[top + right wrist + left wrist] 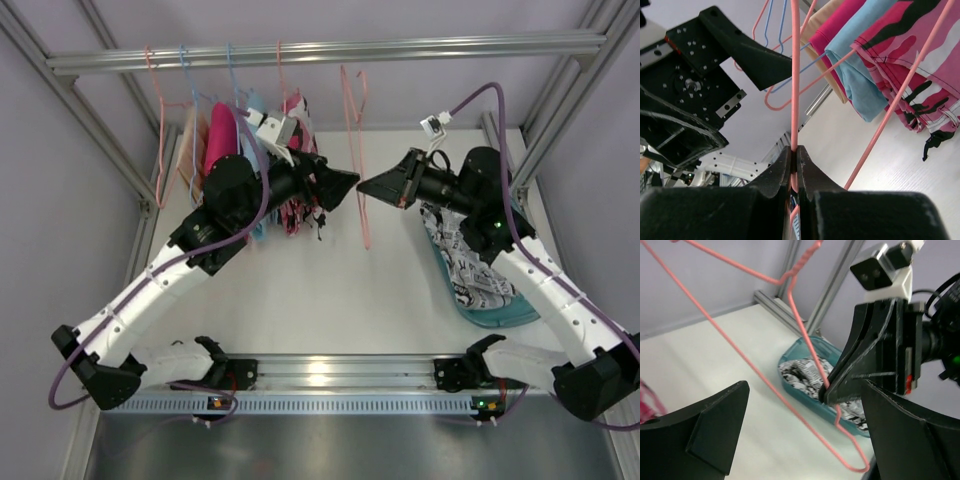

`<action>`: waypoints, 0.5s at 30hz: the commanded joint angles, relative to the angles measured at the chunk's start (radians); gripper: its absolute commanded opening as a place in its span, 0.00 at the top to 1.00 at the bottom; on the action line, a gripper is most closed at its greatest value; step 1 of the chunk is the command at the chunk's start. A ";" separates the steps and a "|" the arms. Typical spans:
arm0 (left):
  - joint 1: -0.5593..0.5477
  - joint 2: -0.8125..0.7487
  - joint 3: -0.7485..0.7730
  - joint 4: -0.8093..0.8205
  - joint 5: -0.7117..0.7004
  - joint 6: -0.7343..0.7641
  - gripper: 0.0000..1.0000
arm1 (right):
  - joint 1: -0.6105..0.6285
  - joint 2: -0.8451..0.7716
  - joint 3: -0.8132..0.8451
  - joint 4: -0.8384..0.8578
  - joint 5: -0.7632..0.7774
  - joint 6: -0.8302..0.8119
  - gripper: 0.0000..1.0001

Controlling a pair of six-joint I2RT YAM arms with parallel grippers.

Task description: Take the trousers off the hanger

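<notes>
Trousers in comic print [478, 272] lie in the teal tub [500, 320] at the right, off the bare pink hanger [795, 75]. The right gripper [794, 167] pinches that hanger's wire, and the left gripper [805, 390] stands spread wide just beside it. One pair looks done. Next, I judge, the right must let go so the arms can turn to the pink-red pair [910, 60] hanging on the rack.

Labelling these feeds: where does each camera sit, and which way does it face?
Top external: above, behind the bases, looking down at the table; both arms show.
Left wrist: faces the right gripper and tray; own open fingers below.
Right wrist: looks up past its shut fingers at hung clothes and the left gripper.
Shared: all three show the pink hanger, clamped by the right gripper.
</notes>
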 commanded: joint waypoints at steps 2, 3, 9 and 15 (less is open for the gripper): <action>-0.001 -0.100 -0.036 -0.007 -0.085 0.261 0.01 | -0.005 0.051 0.139 -0.027 0.024 0.020 1.00; -0.001 -0.114 -0.039 -0.008 -0.090 0.289 0.01 | -0.006 0.062 0.153 -0.027 0.030 0.017 1.00; 0.031 -0.180 0.000 -0.053 -0.163 0.366 0.02 | -0.009 0.167 0.273 -0.149 0.068 0.043 1.00; 0.237 -0.231 0.042 -0.079 -0.039 0.188 0.01 | -0.023 0.284 0.368 -0.160 0.065 0.109 1.00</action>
